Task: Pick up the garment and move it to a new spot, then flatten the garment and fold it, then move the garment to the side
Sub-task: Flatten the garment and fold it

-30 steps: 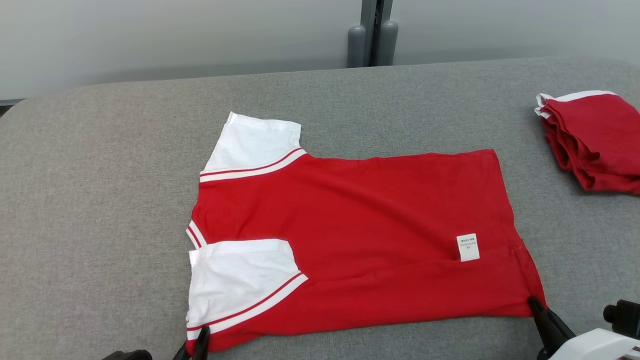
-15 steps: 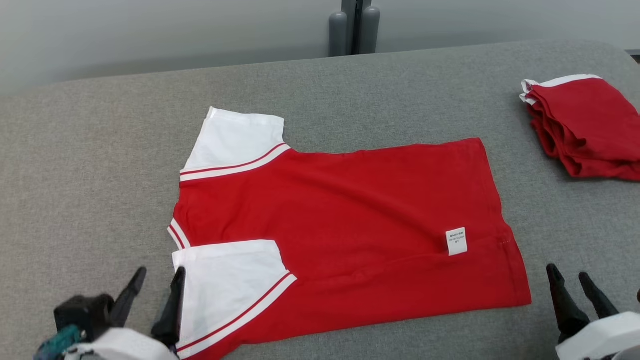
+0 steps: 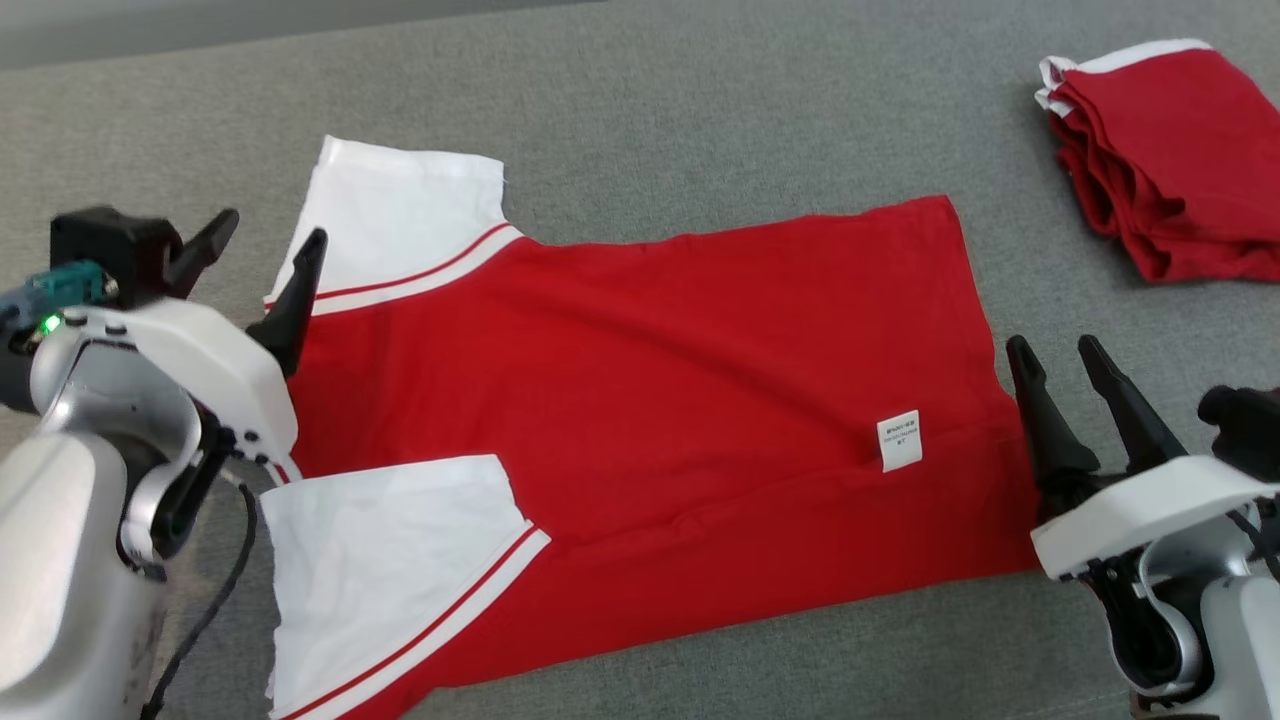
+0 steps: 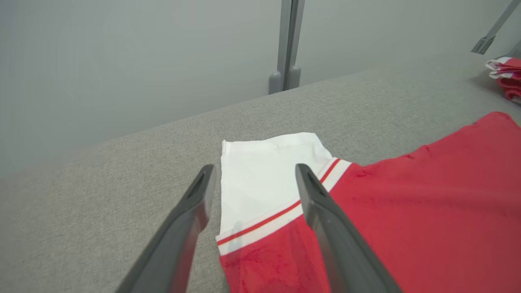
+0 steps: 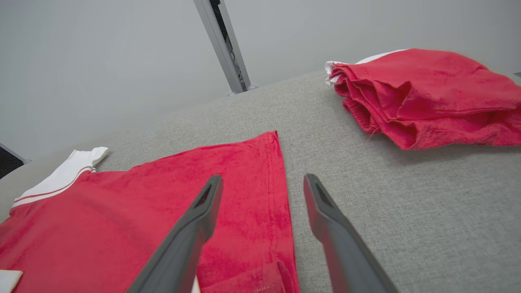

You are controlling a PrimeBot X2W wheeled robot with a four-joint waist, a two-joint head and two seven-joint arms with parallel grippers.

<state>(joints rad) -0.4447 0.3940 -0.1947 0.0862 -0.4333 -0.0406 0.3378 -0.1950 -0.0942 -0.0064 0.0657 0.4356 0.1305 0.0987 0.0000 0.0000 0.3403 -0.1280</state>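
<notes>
Both pincers have let go and risen. A second ago they sat pressed together at the garment's near corners, low at 7 and 5 o'clock in the head view. That camera has tipped down too, so the shirt's shift in the picture is no move of its own.

Grey tabletop carries everything. At its centre the garment, a red shirt, lies flat with its collar end toward 9 o'clock and its hem toward 3, which gives each arm one end to work. Its near long edge seems already turned over onto the body, with the near sleeve lying on red, so I judge one lengthwise fold laid and the far side next. A stack of folded red garments sits well apart at 2 o'clock, likely parked there to keep the folding area free. Left pincer, fingers spread and holding nothing, hovers at 9 o'clock beside the far sleeve. Right pincer, equally spread and empty, stands at 4 o'clock just beside the hem. A small white label lies near that hem.

Left wrist view adds the far sleeve framed between the fingers and a grey post at 12 o'clock. Right wrist view adds the hem's stitched edge running up between its fingers, and the stack's separate layers.
</notes>
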